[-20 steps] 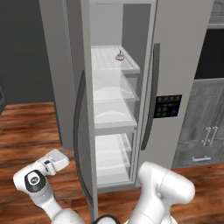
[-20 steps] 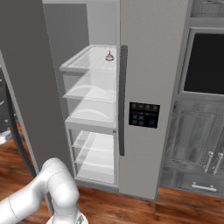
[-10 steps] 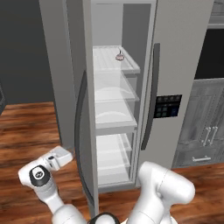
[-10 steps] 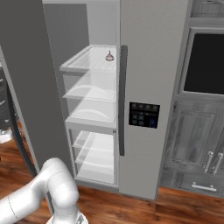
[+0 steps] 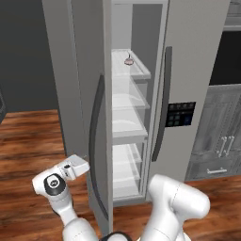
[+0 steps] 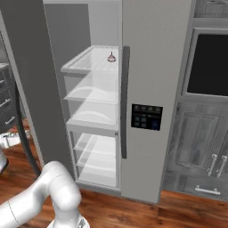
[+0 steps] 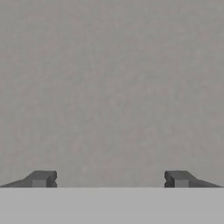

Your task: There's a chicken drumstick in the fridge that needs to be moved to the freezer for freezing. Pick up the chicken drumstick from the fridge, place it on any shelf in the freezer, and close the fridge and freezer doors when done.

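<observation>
The freezer (image 5: 127, 127) stands open, its white shelves and clear drawers showing. Its door (image 5: 101, 141) is swung out toward me and seen edge-on. Low on the left, my gripper (image 5: 84, 165) sits close against that door's outer face. In the hand view the gripper (image 7: 109, 179) is open, fingertips (image 7: 41, 178) wide apart with nothing between them, facing a flat grey surface. The fridge door (image 6: 151, 89) with its black dispenser panel (image 6: 146, 116) is shut. The chicken drumstick is in view: a pinkish round item with a pointed top (image 5: 128, 60) rests on the top freezer shelf (image 6: 89, 60).
Grey cabinets with bar handles (image 5: 221, 146) and a dark oven front (image 6: 209, 64) stand right of the unit. Wooden floor (image 5: 28, 136) stretches to the left of the open door. My white arm (image 5: 176, 202) fills the lower middle of the left base view.
My hand has slid to the right, closer to the open freezer door's outer face. That door has swung partly shut; the other door and the shelf contents have not moved.
</observation>
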Motion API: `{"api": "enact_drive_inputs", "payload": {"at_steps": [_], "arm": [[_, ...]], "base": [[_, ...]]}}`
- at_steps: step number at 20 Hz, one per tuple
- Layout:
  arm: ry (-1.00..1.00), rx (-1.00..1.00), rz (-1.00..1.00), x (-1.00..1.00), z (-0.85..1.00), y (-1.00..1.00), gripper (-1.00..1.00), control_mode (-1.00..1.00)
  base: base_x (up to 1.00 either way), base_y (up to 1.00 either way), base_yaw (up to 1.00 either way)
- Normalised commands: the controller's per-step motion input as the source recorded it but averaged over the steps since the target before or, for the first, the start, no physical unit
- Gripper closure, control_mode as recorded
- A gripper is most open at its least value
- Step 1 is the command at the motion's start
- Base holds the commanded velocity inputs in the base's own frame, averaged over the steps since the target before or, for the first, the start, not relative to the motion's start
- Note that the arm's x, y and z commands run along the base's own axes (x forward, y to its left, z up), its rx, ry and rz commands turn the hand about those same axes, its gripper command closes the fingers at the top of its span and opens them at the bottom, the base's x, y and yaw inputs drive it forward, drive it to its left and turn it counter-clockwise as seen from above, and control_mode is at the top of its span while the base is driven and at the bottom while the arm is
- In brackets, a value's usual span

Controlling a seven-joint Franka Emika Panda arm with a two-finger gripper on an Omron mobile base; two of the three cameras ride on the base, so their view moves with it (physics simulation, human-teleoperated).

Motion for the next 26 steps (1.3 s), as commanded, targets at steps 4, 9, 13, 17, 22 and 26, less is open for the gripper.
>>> {"api": "enact_drive_inputs", "payload": {"at_steps": [4,9,13,17,22,26], "arm": [[0.0,0.07,0.07,0.0,0.0,-0.98,-1.0,-1.0],[0.0,0.09,0.09,0.03,0.0,-1.0,-1.0,-1.0],[0.04,0.11,0.11,0.16,0.0,-1.0,-1.0,-1.0],[0.06,0.12,0.12,0.21,0.0,-1.0,-1.0,-1.0],[0.09,0.11,0.12,0.32,0.0,-1.0,-1.0,-1.0],[0.06,0.11,0.13,0.33,0.0,-1.0,-1.0,-1.0]], "base": [[0.0,0.0,0.0],[0.0,0.0,0.0],[0.0,0.0,0.0],[0.0,0.0,0.0],[0.0,0.0,0.0],[0.0,0.0,0.0]]}}
